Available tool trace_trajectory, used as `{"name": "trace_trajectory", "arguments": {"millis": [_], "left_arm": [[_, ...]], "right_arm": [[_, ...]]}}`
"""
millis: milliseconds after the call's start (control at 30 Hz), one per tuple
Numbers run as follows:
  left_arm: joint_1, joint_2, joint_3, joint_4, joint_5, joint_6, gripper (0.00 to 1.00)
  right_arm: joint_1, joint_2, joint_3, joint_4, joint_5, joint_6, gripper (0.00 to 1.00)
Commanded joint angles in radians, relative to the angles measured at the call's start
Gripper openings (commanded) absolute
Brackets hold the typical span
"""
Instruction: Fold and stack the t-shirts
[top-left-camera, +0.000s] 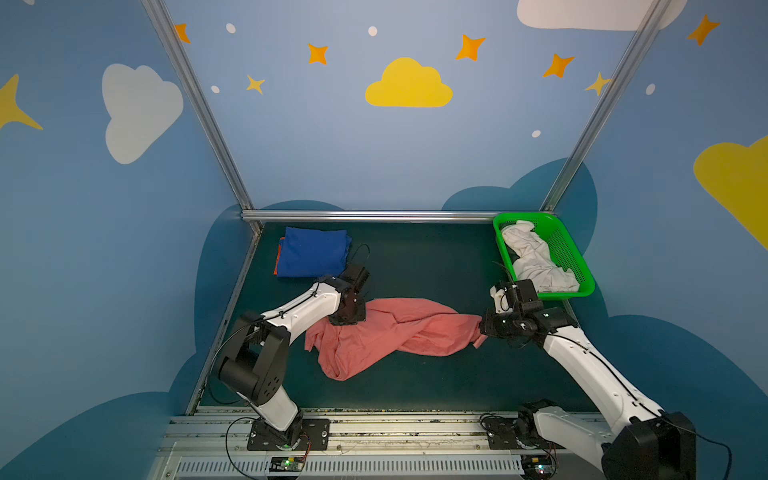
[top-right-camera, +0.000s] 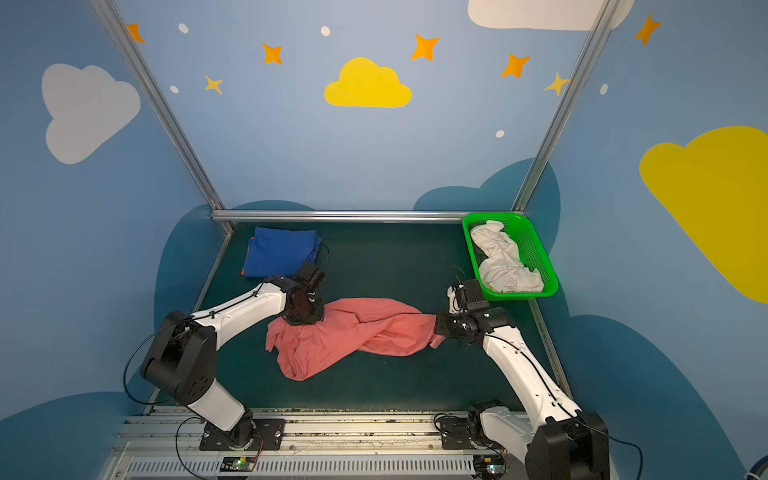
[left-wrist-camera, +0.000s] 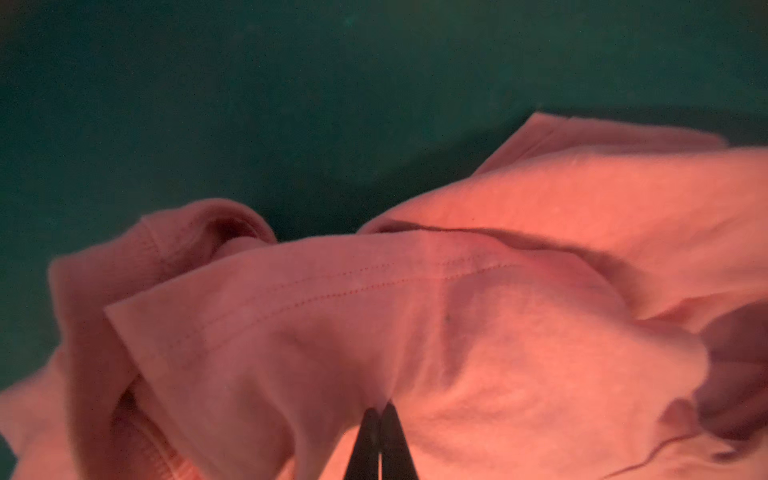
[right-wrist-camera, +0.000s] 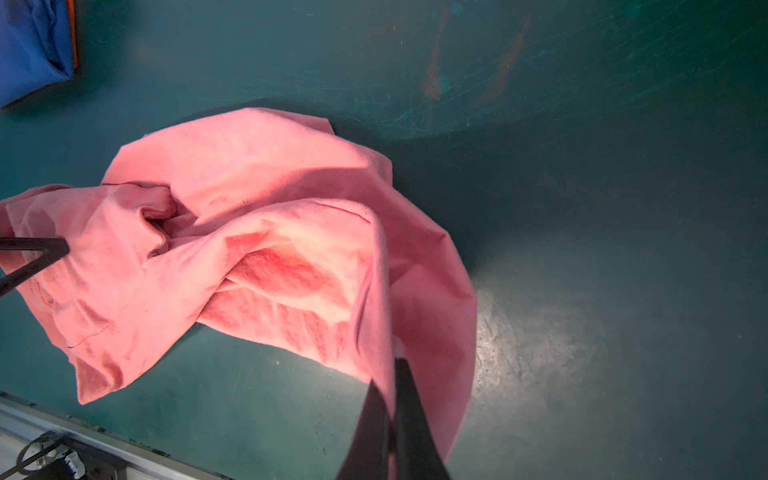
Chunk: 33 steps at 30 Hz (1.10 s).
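A: Where is the pink shirt (top-left-camera: 386, 332)?

B: It lies crumpled across the middle of the counter (top-left-camera: 436, 257). It is pulled into a twisted band from left to right, and one lobe sags toward the near edge.

A: And the grippers?

B: The left gripper (left-wrist-camera: 380, 409) has its jaws pinched together on a fold at the shirt's left end, just behind a stitched hem. The right gripper (right-wrist-camera: 395, 370) is clamped narrow on the shirt's right end with cloth bunched between its jaws. A small tail of fabric hangs past it.

A: The other shirts?

B: The blue shirt (top-left-camera: 311, 253) lies folded in the far left corner, on top of the orange shirt (right-wrist-camera: 72, 37). The orange one shows only as a thin strip along the blue one's edge. The white shirt (top-left-camera: 536, 262) is heaped unfolded in the basket (top-left-camera: 565, 253) at the far right corner.

A: How much open room is there?

B: The far edge between the blue shirt and the basket is bare. So is the strip along the near edge in front of the pink shirt. The pink shirt stays apart from the left and right edges. The left wrist sits near the blue shirt's near corner, and the right wrist is just beside the basket's near rim.
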Motion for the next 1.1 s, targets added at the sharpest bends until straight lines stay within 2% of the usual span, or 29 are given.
{"name": "trace_trajectory", "arguments": {"millis": [0,167,333,567,667,733,767,800,867,933,1067], "left_arm": [[-0.002,-0.083,-0.017,0.0,-0.009,-0.005,0.05],[-0.015,-0.193,-0.059,0.008,0.013,-0.026,0.05],[-0.073,-0.318,-0.125,0.052,0.07,-0.048,0.05],[-0.169,-0.357,-0.204,0.024,0.134,-0.079,0.16],[-0.201,-0.346,-0.226,0.0,0.152,-0.086,0.25],[-0.208,-0.355,-0.221,-0.026,0.125,-0.094,0.32],[-0.208,-0.366,-0.215,-0.037,0.097,-0.099,0.37],[-0.206,-0.383,-0.205,-0.045,0.054,-0.109,0.46],[-0.202,-0.413,-0.177,-0.063,-0.057,-0.161,0.57],[-0.173,-0.438,-0.147,-0.063,-0.124,-0.158,0.67],[-0.046,-0.425,-0.111,-0.038,-0.111,-0.131,0.69]], "right_arm": [[-0.002,-0.012,-0.019,0.007,-0.009,0.006,0.0],[-0.002,-0.02,-0.03,0.008,-0.008,0.011,0.0],[-0.002,-0.022,-0.036,0.012,-0.01,0.013,0.0],[-0.001,-0.01,-0.043,0.025,-0.023,0.015,0.0],[0.0,-0.004,-0.044,0.032,-0.032,0.019,0.0],[0.0,-0.001,-0.043,0.034,-0.034,0.02,0.0],[0.0,0.0,-0.043,0.035,-0.035,0.02,0.0],[0.001,0.002,-0.044,0.037,-0.037,0.02,0.0],[0.001,0.005,-0.042,0.038,-0.037,0.02,0.0],[0.001,0.007,-0.039,0.036,-0.038,0.021,0.0],[0.001,0.016,-0.039,0.04,-0.036,0.02,0.0]]}}
